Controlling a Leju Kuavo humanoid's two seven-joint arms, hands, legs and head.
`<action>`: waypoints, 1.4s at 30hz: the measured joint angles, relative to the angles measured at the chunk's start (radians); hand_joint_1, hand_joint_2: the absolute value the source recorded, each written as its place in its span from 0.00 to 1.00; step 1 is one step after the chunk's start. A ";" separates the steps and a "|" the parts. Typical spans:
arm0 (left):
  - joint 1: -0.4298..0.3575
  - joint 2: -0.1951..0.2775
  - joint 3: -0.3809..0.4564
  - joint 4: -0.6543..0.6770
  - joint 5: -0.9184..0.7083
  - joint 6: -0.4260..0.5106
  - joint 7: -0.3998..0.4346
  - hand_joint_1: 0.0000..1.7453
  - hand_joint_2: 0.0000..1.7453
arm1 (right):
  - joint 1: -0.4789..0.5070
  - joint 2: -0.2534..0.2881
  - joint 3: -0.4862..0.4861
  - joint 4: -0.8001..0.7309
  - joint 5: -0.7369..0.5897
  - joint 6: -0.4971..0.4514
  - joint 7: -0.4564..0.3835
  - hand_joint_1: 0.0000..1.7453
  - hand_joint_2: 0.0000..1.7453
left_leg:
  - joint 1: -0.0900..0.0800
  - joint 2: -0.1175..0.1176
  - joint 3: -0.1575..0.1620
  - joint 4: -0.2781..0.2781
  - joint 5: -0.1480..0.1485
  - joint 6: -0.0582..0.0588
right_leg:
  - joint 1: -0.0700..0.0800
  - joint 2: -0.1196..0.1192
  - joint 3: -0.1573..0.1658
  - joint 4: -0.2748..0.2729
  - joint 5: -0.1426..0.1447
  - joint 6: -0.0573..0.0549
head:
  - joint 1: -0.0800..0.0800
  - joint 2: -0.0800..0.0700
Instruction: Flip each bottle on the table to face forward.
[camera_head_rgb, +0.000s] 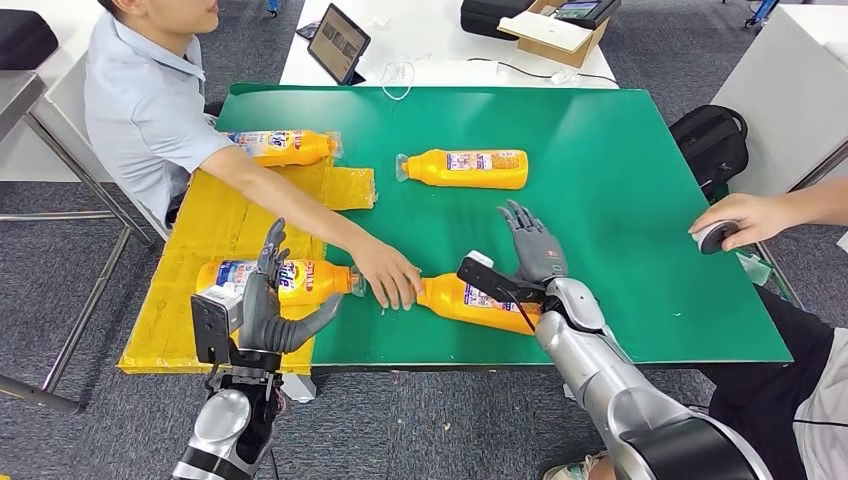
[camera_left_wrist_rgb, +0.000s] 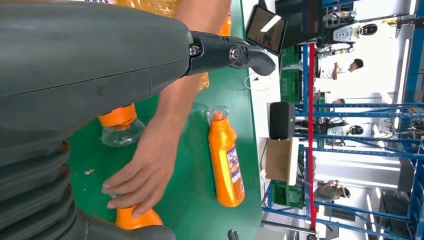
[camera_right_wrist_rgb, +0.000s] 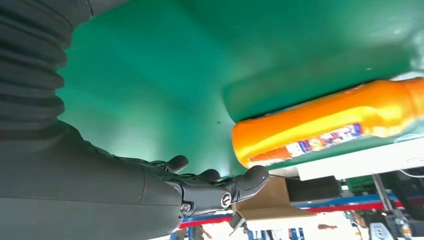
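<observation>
A person's hand (camera_head_rgb: 388, 278) rests on the cap end of the nearest bottle (camera_head_rgb: 470, 301), lying crosswise on the green desk (camera_head_rgb: 620, 200), cap leftward. Both the left hand (camera_head_rgb: 268, 300) and right hand (camera_head_rgb: 535, 245) hover empty, fingers spread. A far bottle (camera_head_rgb: 465, 168) also lies crosswise.

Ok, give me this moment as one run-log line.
left hand: open, over near-left bottle | right hand: open, above near bottle | person's hand: on near bottle's neck | far bottle: untouched
</observation>
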 joint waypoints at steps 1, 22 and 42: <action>-0.001 0.000 0.000 0.001 0.000 0.000 0.000 0.00 1.00 | -0.002 0.001 0.000 0.001 0.000 0.000 -0.001 0.00 1.00 | 0.000 0.000 0.000 0.000 0.000 0.000 | 0.000 0.000 0.000 0.000 0.000 0.000 | 0.000 0.000; -0.028 0.001 -0.011 -0.002 -0.028 0.050 -0.082 0.00 1.00 | 0.024 0.028 -0.025 -0.066 -0.239 0.024 -0.232 0.00 1.00 | 0.000 0.000 0.000 0.000 0.000 0.000 | 0.000 0.000 0.000 0.000 0.000 0.000 | 0.000 0.000; -0.030 0.000 -0.020 -0.040 -0.053 0.051 -0.074 0.00 1.00 | 0.129 0.116 0.215 -0.294 -0.224 0.192 -0.072 0.00 1.00 | 0.000 0.000 -0.001 0.000 0.000 0.000 | 0.000 0.000 -0.001 0.000 0.000 0.000 | 0.000 0.000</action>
